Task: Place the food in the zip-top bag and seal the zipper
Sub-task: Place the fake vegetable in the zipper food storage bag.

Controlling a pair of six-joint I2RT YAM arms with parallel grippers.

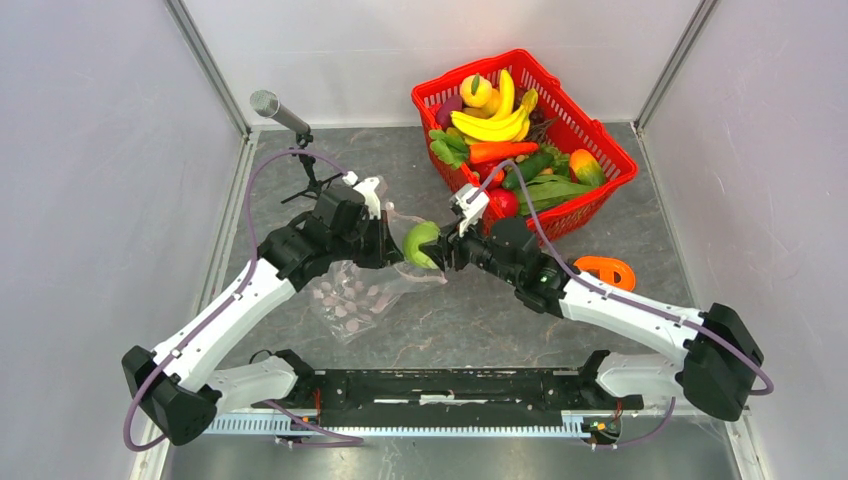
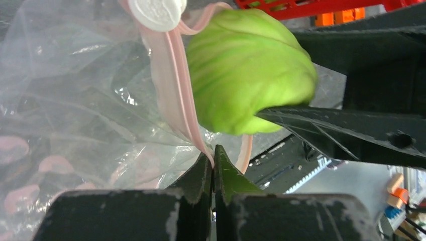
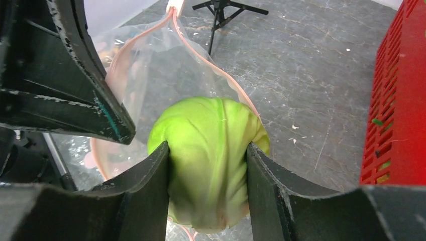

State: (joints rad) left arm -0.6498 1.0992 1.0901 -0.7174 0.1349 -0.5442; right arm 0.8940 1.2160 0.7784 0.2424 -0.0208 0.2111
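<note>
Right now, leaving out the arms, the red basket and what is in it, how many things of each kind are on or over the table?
zip-top bag: 1
green toy vegetable: 1
orange ring-shaped object: 1
microphone on a stand: 1
Total: 4

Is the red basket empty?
No, the red basket holds bananas, a carrot and other toy food.
</note>
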